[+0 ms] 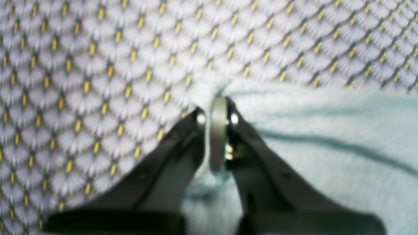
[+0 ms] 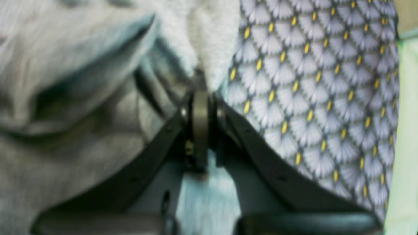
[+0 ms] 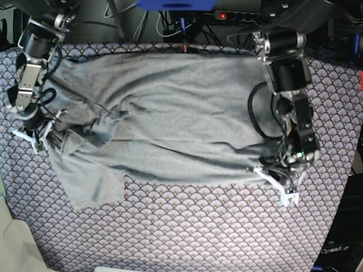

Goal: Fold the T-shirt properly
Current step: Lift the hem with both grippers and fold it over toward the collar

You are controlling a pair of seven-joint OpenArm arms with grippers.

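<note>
The light grey T-shirt (image 3: 181, 113) lies spread and wrinkled across the purple scallop-patterned cloth (image 3: 198, 226). A sleeve or corner flap sticks out at the lower left. My left gripper (image 3: 286, 192) sits at the shirt's lower right edge. In the left wrist view it (image 1: 218, 101) is shut, with the hem of the T-shirt (image 1: 326, 137) bunched at its tips. My right gripper (image 3: 35, 135) is at the shirt's left edge. In the right wrist view it (image 2: 200, 93) is shut on a gathered fold of the T-shirt (image 2: 65, 98).
The patterned cloth (image 1: 98, 65) covers the whole table; its side edge (image 2: 396, 98) shows past the right gripper. Cables and a power strip (image 3: 232, 15) run along the back. A pale surface (image 3: 14, 243) lies off the front left corner.
</note>
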